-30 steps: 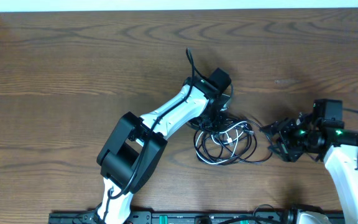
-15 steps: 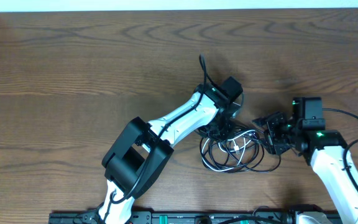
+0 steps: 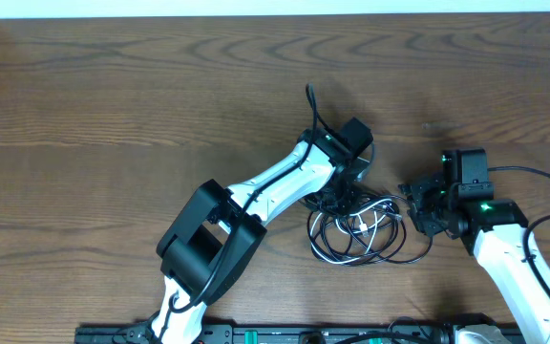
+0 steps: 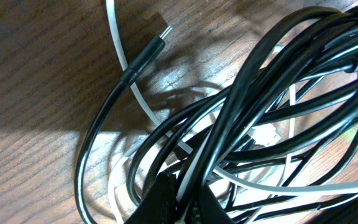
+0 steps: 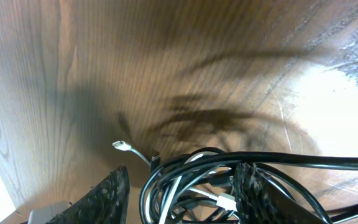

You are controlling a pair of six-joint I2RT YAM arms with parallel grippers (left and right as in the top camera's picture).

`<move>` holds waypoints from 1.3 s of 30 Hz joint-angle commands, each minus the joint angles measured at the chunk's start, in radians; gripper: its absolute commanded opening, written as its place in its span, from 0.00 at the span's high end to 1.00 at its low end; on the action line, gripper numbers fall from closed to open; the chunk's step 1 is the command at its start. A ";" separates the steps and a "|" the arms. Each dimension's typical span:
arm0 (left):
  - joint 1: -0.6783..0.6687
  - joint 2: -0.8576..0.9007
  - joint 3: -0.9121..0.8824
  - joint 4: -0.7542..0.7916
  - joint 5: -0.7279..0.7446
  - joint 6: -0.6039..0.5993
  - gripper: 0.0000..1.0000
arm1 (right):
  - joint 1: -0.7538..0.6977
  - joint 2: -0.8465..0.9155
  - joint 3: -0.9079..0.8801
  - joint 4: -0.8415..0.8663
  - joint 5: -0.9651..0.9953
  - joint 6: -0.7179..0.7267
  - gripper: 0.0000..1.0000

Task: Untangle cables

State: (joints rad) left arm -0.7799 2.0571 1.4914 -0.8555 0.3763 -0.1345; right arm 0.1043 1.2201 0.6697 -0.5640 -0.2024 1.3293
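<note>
The cables [image 3: 361,232] lie in one tangled heap of black loops and a white cord at the table's middle right. My left gripper [image 3: 344,191] is at the heap's upper left edge. In the left wrist view its fingers [image 4: 188,199] are shut on a bundle of black strands with a white one [image 4: 229,118]; a black plug end [image 4: 146,55] lies free on the wood. My right gripper [image 3: 411,208] is at the heap's right edge. In the right wrist view its fingers [image 5: 182,196] are partly open with the heap [image 5: 191,180] between them, and a white plug [image 5: 122,146] sticks out.
A thick black wire [image 3: 311,110] rises from the left arm's wrist, and another [image 3: 542,182] runs from the right arm. A black rail [image 3: 256,334] lines the front edge. The table's back edge [image 3: 256,10] is at the top.
My left gripper moved right and dragged the cable heap with it. My right gripper turned and moved a little toward the table's back, staying at the heap's right edge.
</note>
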 commanded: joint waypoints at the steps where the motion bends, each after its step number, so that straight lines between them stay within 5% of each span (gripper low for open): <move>1: 0.003 0.000 -0.007 -0.002 0.009 -0.006 0.92 | 0.024 0.016 -0.007 0.005 0.035 0.026 0.50; 8: 0.003 0.000 -0.007 -0.002 0.009 -0.006 0.92 | 0.077 0.066 -0.008 0.016 0.036 0.107 0.48; 13: 0.003 0.000 -0.007 -0.002 0.008 -0.006 0.92 | 0.080 0.118 -0.008 0.056 0.093 0.106 0.56; 17: 0.003 0.000 -0.007 -0.002 0.005 -0.005 0.92 | 0.080 0.161 -0.008 0.072 0.138 0.105 0.69; 19: 0.003 0.000 -0.007 -0.002 0.005 -0.005 0.92 | 0.080 0.177 -0.008 0.077 0.135 0.095 0.82; 20: 0.003 0.000 -0.007 -0.002 0.004 -0.005 0.92 | 0.080 0.180 -0.008 0.083 0.131 0.069 0.99; 34: 0.020 0.000 -0.006 -0.021 -0.086 -0.005 0.93 | 0.036 0.013 -0.008 0.193 -0.298 -0.587 0.99; 39: 0.049 -0.015 -0.006 -0.037 -0.085 -0.005 0.93 | 0.002 -0.151 -0.008 0.193 -0.388 -0.629 0.99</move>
State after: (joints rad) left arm -0.7544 2.0571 1.4914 -0.8825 0.3225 -0.1349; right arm 0.1261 1.1503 0.6655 -0.3737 -0.4828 0.8024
